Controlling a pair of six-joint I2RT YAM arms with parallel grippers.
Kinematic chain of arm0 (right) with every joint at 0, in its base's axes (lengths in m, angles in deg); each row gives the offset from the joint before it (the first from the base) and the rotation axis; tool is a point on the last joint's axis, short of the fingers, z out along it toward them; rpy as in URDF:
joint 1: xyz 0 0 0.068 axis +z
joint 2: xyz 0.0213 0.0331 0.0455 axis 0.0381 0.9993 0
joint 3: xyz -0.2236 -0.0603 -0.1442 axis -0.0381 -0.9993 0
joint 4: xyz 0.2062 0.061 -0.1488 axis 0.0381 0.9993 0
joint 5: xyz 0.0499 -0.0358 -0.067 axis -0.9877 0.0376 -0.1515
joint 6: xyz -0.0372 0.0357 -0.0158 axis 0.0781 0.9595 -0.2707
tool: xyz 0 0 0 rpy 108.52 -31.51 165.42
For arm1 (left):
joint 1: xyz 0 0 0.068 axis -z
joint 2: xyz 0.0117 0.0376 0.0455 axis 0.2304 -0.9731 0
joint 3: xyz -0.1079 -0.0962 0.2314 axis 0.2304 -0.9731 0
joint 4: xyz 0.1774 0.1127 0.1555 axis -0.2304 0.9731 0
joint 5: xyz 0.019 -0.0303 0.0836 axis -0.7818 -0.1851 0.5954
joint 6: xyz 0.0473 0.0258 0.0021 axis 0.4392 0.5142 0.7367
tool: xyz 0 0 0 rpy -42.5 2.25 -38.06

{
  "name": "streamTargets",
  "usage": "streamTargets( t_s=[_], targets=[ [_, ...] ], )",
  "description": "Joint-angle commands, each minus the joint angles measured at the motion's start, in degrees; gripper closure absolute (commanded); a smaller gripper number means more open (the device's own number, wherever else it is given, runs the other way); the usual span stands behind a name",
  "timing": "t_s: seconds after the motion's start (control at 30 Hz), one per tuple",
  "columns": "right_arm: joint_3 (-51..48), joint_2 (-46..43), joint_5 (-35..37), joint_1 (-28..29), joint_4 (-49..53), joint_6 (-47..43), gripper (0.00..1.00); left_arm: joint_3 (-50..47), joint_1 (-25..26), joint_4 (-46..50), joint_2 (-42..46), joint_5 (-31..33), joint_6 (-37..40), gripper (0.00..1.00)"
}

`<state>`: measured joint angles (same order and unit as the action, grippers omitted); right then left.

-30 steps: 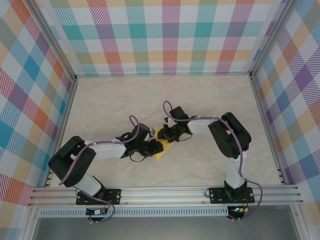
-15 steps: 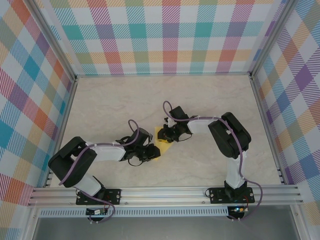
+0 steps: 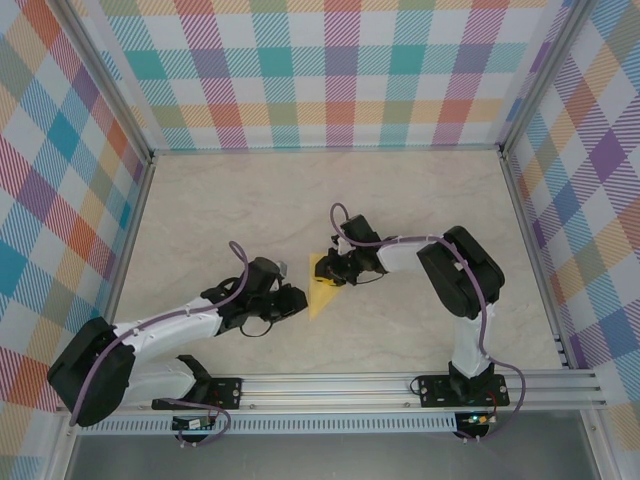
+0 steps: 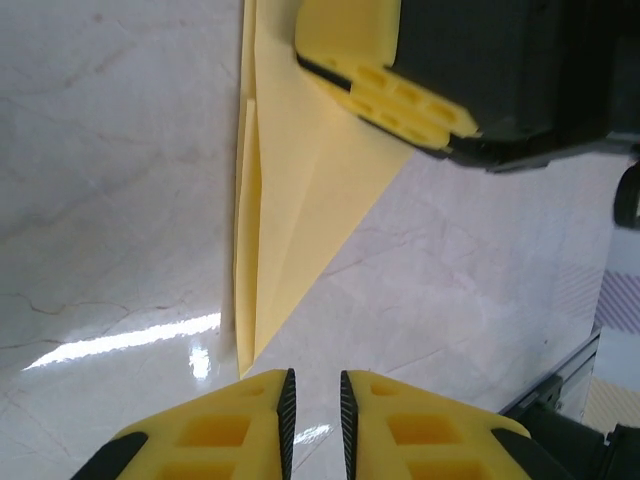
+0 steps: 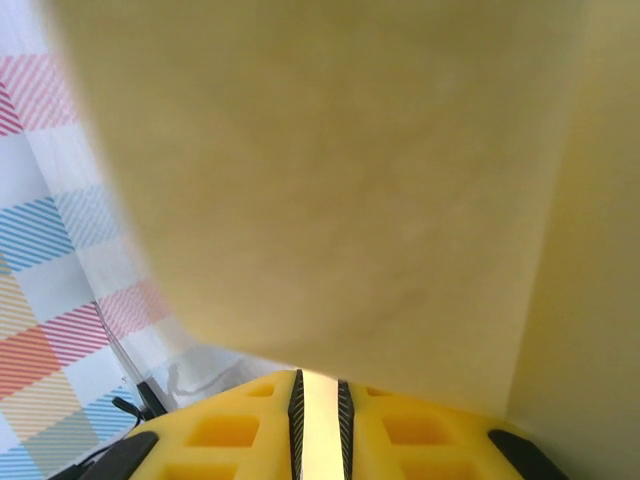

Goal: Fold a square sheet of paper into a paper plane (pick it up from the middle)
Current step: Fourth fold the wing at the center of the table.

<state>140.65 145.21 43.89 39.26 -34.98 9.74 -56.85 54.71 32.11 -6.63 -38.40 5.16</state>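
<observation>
The square sheet of paper (image 3: 322,296) lies mid-table, folded into a narrow yellow triangle with its tip toward the near edge. In the left wrist view the paper (image 4: 300,180) shows layered folds, its tip just ahead of my left gripper (image 4: 313,375). The left gripper (image 3: 295,300) sits just left of the tip, off the paper, jaws nearly together with nothing between. My right gripper (image 3: 334,269) is at the paper's far end, partly open. Its finger (image 4: 365,60) rests on the sheet. In the right wrist view the paper (image 5: 350,200) rises from the right gripper (image 5: 318,378).
Bare marble tabletop (image 3: 420,210) surrounds the paper. Plaid walls with metal frame rails (image 3: 330,150) close off the left, far and right sides. A metal rail (image 3: 330,385) runs along the near edge by the arm bases.
My left gripper has slid off the paper to the left, and its arm has stretched out low. The right gripper and the paper stay put.
</observation>
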Motion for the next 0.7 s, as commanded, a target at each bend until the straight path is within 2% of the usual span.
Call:
streamTargets(
  t_s=[0.0,0.4,0.67],
  targets=[
    [-5.17,4.31,7.73,2.44,5.02,5.91,0.8,0.72,-0.88,0.52,0.19,3.39,-2.85,0.79],
    [-1.95,2.61,9.78,2.58,11.59,0.66,0.81,7.29,-0.69,-9.87,-13.39,-1.68,-3.04,0.79],
    [0.97,1.4,8.97,2.56,13.89,-1.12,0.8,8.94,0.43,-10.05,-19.72,-1.85,-2.77,0.82]
  ],
)
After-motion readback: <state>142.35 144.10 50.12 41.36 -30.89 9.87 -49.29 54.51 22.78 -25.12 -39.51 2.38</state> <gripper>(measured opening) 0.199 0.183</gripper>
